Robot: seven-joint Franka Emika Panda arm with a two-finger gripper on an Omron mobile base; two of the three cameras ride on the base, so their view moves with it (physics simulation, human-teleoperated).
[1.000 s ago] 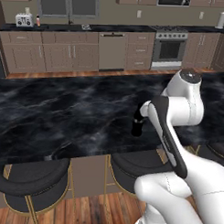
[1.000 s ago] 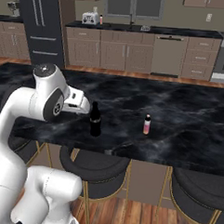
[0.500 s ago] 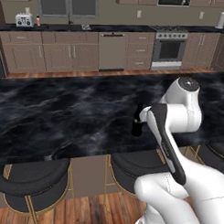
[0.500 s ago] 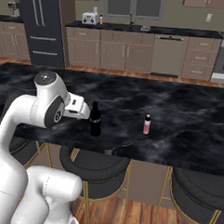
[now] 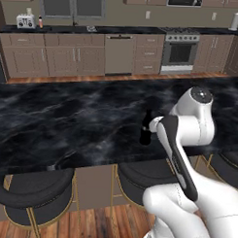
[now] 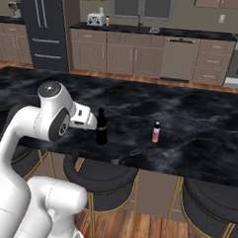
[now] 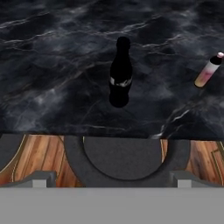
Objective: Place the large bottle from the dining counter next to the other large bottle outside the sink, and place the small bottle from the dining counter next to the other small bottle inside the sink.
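Observation:
The large bottle (image 5: 146,128), black and cola-shaped, stands upright near the front edge of the dining counter (image 5: 67,124). From the other side the large bottle (image 6: 101,128) has my gripper (image 6: 93,122) close beside it, level with its upper body and not touching. In the hand view the large bottle (image 7: 120,74) stands centred ahead of my gripper (image 7: 111,180), whose jaws are wide open and empty. The small bottle (image 6: 156,132), pink with a pale cap, stands to the right of it; it also shows as the small bottle (image 7: 208,71). The other large bottle (image 6: 107,20) stands on the far worktop. The sink basin cannot be made out.
Black round stools (image 6: 100,177) on gold legs stand under the counter's front edge, right below my hand. A toaster (image 6: 98,18) sits on the far worktop, a dark fridge (image 6: 42,30) stands at its left, and an oven (image 5: 180,51) is at the right.
My arm has sunk a little and brought the open hand lower, beside the large bottle. Both bottles stand where they were.

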